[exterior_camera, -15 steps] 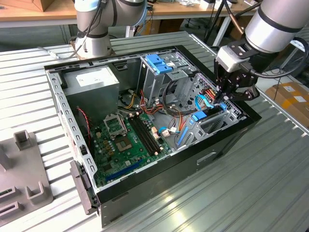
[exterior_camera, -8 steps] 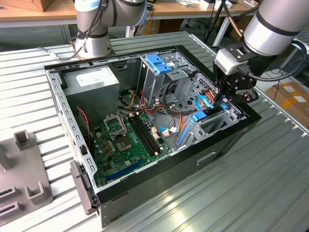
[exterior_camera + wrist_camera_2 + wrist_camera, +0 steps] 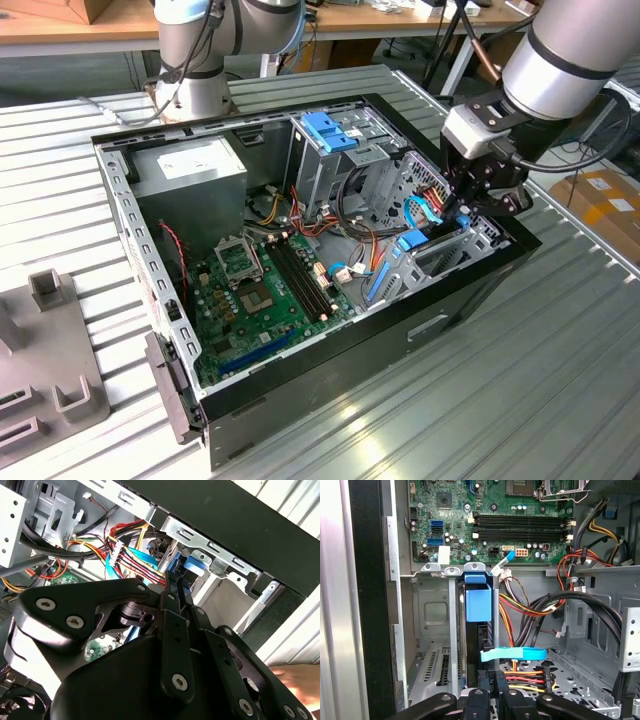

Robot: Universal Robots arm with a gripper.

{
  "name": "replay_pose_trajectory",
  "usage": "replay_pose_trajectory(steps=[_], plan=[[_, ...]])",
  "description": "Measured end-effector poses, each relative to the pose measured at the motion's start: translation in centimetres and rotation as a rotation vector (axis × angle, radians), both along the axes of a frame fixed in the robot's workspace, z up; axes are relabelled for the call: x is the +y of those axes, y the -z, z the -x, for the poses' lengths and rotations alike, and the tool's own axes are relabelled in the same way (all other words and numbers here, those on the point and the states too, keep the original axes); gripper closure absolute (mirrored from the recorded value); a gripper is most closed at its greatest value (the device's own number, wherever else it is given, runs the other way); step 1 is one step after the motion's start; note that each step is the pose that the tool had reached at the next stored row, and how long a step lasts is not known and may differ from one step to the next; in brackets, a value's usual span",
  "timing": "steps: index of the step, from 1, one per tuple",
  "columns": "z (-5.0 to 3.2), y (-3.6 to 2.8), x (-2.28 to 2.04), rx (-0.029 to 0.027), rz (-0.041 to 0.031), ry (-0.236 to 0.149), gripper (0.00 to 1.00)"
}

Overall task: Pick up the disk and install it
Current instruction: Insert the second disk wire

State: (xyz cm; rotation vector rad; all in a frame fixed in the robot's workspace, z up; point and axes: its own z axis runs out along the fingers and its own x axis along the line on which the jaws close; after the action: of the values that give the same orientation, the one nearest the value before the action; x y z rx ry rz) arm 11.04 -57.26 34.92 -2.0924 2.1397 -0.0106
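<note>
Bright blue disk (image 3: 479, 605), green motherboard (image 3: 262, 290), black case (image 3: 470, 290), red-yellow-orange cables (image 3: 525, 605), ribbed silver table (image 3: 500, 400).

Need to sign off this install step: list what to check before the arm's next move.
1. Disk in the bay slot: ok, it stands between the metal rails.
2. Gripper lined up with the disk: ok, right at its near end.
3. Disk fully seated: cannot tell.
4. Blue flat cable clear of the slot: cannot tell, it lies close beside the disk.
5. People clear: not ok, a hand is beside the case.
</note>
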Motion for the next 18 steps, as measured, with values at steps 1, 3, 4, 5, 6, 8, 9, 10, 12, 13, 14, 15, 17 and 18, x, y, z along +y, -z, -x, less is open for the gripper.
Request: replay_pose_trajectory(steps=[1,3,4,5,6,8,9,10,12,13,14,15,17,18], plan=[[0.02,0.00,0.00,0.0000,0.0000,0.000,0.83],[0.05,0.05,0.01,0.0000,0.0002,0.000,0.83],[0.05,0.09,-0.01,0.0000,0.0003,0.000,0.83],[0.06,0.12,-0.02,0.0000,0.0002,0.000,0.83],[0.06,0.14,-0.01,0.0000,0.0002,0.000,0.83],[0.07,0.26,-0.02,0.0000,0.0002,0.000,0.83],[0.08,0.26,-0.02,0.0000,0.0004,0.000,0.83],[0.08,0.27,-0.04,0.0000,0.0002,0.000,0.83],[0.08,0.27,-0.12,0.0000,0.0002,0.000,0.83],[0.08,0.27,-0.13,0.0000,0.0001,0.000,0.83],[0.08,0.27,-0.13,0.0000,0.0001,0.000,0.83],[0.08,0.28,-0.14,0.0000,0.0000,0.000,0.83],[0.14,0.31,-0.16,0.0000,0.0001,0.000,0.83],[0.15,0.31,-0.21,0.0000,0.0002,0.000,0.83]])
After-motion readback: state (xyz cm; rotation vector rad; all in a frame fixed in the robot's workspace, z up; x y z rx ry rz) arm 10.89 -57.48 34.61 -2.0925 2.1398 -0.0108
